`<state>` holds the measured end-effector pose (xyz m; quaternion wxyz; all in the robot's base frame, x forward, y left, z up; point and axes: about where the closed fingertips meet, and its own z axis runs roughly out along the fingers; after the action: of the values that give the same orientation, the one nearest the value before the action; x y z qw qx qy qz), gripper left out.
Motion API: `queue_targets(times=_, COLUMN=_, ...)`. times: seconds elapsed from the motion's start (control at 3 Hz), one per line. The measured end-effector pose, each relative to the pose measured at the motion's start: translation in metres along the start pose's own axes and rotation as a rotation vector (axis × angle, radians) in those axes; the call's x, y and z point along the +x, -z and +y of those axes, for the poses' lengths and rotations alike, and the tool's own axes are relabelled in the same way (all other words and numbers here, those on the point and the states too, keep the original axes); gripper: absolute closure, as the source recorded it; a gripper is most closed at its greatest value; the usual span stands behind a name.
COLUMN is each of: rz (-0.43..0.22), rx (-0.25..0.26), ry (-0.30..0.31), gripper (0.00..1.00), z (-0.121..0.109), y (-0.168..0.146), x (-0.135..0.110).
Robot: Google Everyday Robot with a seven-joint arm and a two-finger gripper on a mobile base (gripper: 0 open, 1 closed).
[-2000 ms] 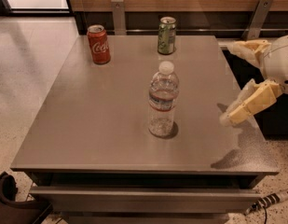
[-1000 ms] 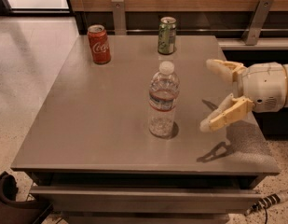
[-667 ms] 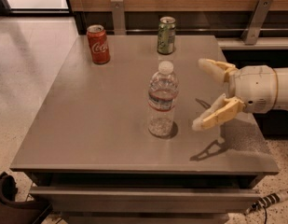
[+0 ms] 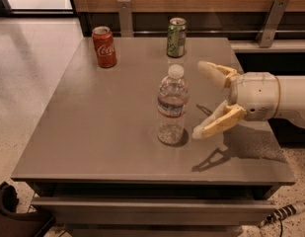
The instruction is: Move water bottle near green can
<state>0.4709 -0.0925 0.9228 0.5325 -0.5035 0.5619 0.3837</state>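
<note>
End effector (image 4: 199, 99) hung over the right side of the worktop (image 4: 93, 122), wide open! Its two pale fingers (image 4: 213, 73) were spread well apart and pointed left. One was up level with the neck of the water bottle (image 4: 172, 107), the other down low toward its base. Neither finger touched the plastic; both tips sat just beside the bottle on its right. Behind them, the rounded white wrist and the arm (image 4: 292, 98) ran out level to the right edge of the view, with a dark shadow (image 4: 211, 159) thrown on the worktop underneath.

The water bottle stood upright near the middle of the worktop, its white cap (image 4: 175, 71) on and its label band round the waist. The body was clear, and how much it held, I could not tell. The green can (image 4: 176, 37) stood upright at the far edge, well behind the bottle. A red can (image 4: 104, 46) stood upright at the far left, apart from both.
</note>
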Motion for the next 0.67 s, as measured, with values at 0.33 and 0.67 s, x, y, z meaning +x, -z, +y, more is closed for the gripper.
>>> queue_targets(times=0.33, rz=-0.004, rx=-0.012, ry=0.0, gripper=0.0, z=0.002, y=-0.006, x=0.0)
queue_targets(times=0.67, rz=-0.009, rx=-0.068, ry=0.001, gripper=0.0, z=0.008, y=-0.028, x=-0.001)
